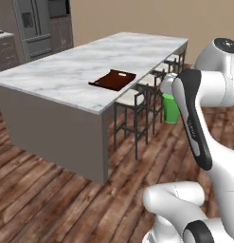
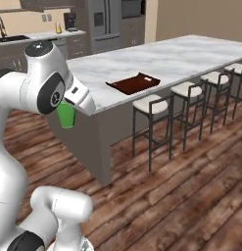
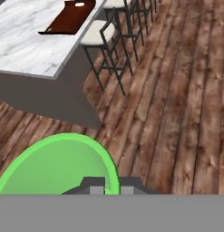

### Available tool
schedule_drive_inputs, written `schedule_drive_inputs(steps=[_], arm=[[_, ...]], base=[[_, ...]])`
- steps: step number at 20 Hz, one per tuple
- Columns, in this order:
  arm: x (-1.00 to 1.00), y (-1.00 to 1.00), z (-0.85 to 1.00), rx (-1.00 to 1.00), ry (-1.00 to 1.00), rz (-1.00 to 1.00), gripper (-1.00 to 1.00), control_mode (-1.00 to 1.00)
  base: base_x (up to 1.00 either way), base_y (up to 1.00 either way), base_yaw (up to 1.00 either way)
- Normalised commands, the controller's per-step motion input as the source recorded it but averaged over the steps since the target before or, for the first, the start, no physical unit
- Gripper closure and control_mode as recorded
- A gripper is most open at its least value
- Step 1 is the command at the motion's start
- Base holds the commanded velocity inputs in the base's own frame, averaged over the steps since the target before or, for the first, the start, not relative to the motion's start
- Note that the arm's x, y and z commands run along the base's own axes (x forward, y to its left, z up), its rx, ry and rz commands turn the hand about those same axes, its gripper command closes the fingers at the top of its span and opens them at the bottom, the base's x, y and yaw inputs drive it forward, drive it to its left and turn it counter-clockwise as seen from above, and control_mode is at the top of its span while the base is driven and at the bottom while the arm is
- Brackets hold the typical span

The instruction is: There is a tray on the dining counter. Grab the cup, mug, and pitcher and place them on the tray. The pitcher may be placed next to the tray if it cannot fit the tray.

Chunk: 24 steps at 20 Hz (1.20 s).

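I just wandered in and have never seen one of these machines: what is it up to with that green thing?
The white robot arm is carrying a small green cup in its gripper, held up in the air over the wooden floor. Ahead of it stands the marble dining counter, with a dark reddish-brown tray lying near the edge by the stools. The tray has nothing on it yet, and the cup looks bound for it.

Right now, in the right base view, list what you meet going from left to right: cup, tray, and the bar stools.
cup → tray → nearest stool → second stool → third stool → fourth stool
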Motion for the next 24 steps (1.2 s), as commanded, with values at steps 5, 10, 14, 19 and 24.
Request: schedule_drive_inputs(steps=[5, 10, 14, 19, 24], arm=[[0.0, 0.0, 0.0, 0.0, 0.0, 0.0, 1.0, 1.0], [0.0, 0.0, 0.0, 0.0, 0.0, 0.0, 1.0, 1.0], [0.0, 0.0, 0.0, 0.0, 0.0, 0.0, 1.0, 1.0], [0.0, 0.0, 0.0, 0.0, 0.0, 0.0, 1.0, 1.0], [0.0, 0.0, 0.0, 0.0, 0.0, 0.0, 1.0, 1.0]], base=[[0.56, -0.62, 0.38], [0.6, -0.64, 0.37], [0.39, -0.62, 0.36], [0.16, -0.67, 0.36], [0.23, -0.62, 0.39]])
